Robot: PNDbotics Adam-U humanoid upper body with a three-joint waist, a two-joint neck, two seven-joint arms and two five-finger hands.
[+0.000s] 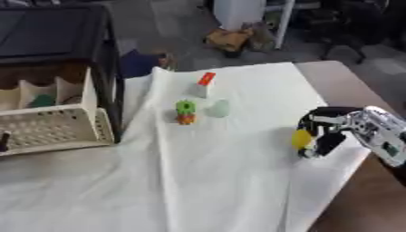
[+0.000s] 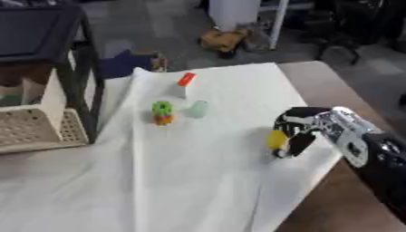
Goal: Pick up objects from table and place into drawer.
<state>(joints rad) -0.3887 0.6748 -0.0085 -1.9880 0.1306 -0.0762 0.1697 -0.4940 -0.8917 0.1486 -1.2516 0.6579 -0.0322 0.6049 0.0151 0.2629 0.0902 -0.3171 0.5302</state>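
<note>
Now, grip: the right robot hand (image 1: 321, 136) has its fingers curled down round a small yellow object (image 1: 301, 138), low over the white cloth (image 1: 222, 181).
Left robot hand: in neither view.
Drawer: the pale perforated drawer (image 1: 47, 129) stands pulled out of the black cabinet (image 1: 107, 68), far to the left of the robot hand, across the cloth.
Other objects: a green-and-orange piece (image 1: 186, 112), a pale green round piece (image 1: 219, 108) and a white piece with a red top (image 1: 205, 84) sit up and to the left of the robot hand, roughly along the way to the drawer.
Slip risk: only part of the yellow object shows between the fingers, so it may drop during the carry.
Snag risk: the cloth is creased on the desk (image 1: 349, 86); fingertips so low could drag it and shift the three pieces.
Collision risk: a low sweep left could topple them.
</note>
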